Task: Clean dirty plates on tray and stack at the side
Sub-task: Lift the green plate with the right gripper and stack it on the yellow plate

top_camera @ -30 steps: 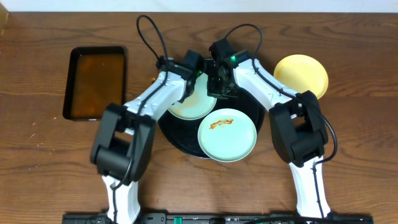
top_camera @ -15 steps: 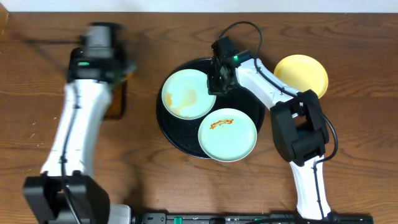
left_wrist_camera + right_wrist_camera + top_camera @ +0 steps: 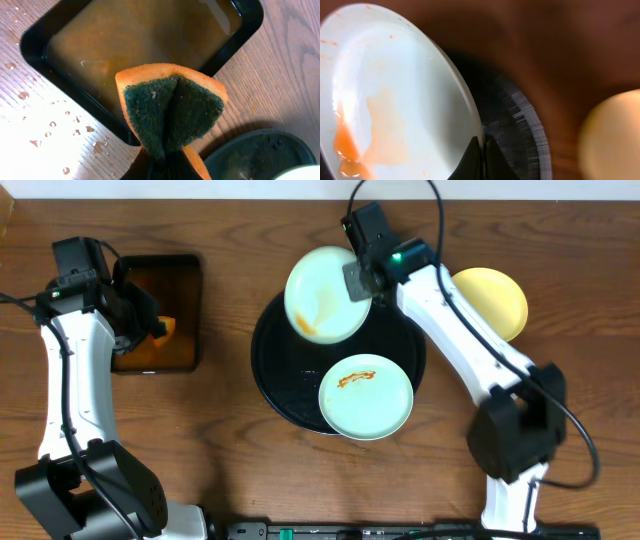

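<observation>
My right gripper point(image 3: 357, 280) is shut on the rim of a mint-blue plate point(image 3: 322, 293) smeared with orange sauce and holds it lifted and tilted over the back of the round black tray point(image 3: 275, 385); the plate point(image 3: 390, 100) and jaws point(image 3: 482, 150) show in the right wrist view. A second mint-blue plate point(image 3: 365, 396) with a sauce smear lies on the tray's front. A pale yellow plate point(image 3: 493, 297) lies on the table to the right. My left gripper point(image 3: 150, 332) is shut on an orange-and-green sponge point(image 3: 170, 112) over the rectangular tray's edge.
The rectangular black tray point(image 3: 158, 285) with orange-brown liquid sits at the far left, also in the left wrist view point(image 3: 140, 40). Water drops point(image 3: 50, 125) wet the wood beside it.
My right gripper has raised the smeared plate off the round tray and tilted it. My left arm has swung to the rectangular tray and holds the sponge there.
</observation>
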### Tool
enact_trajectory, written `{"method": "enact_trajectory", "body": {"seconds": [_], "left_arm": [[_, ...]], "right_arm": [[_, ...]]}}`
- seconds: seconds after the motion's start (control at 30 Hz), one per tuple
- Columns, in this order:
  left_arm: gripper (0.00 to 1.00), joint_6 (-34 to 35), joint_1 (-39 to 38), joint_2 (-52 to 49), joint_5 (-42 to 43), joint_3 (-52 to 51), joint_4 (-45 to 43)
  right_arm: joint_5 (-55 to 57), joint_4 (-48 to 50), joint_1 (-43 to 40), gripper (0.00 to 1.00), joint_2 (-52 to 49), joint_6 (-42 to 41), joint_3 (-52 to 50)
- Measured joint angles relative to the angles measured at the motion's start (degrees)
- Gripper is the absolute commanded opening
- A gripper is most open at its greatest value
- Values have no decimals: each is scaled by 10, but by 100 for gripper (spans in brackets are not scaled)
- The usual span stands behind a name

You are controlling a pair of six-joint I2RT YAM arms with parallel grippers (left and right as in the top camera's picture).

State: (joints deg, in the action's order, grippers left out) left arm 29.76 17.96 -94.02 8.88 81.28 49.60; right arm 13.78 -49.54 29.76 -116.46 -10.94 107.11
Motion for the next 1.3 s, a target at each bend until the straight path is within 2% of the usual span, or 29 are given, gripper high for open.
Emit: {"method": "enact_trajectory", "body": {"seconds": [0.23, 0.47, 0.67, 0.83, 0.97, 1.1, 1.17, 1.2, 1.27, 1.3], "left_arm": [[8, 0, 0, 0, 2, 0, -1], [8, 0, 0, 0, 3, 0, -1], [8, 0, 0, 0, 2, 0, -1], [8, 0, 0, 0, 2, 0, -1], [8, -1, 0, 0, 2, 0, -1], [8, -2, 0, 0, 3, 0, -1], [8, -2, 0, 0, 2, 0, -1], [8, -3, 0, 0, 3, -1, -1], [8, -3, 0, 0, 2, -1, -1], [8, -3, 0, 0, 2, -1, -1]], "right_arm": [[198, 13, 64, 1, 57, 93, 7], [383, 74, 133, 1, 57, 247, 7], [460, 96, 164, 1, 57, 309, 7], [478, 96, 163, 1, 57, 317, 7], [476, 75, 159, 1, 57, 286, 7], [400, -15, 126, 1, 57, 186, 8], [319, -52, 85, 1, 57, 120, 8], [248, -70, 40, 1, 57, 71, 8], [148, -83, -19, 1, 57, 23, 8], [61, -84, -78, 1, 57, -6, 7]]}}
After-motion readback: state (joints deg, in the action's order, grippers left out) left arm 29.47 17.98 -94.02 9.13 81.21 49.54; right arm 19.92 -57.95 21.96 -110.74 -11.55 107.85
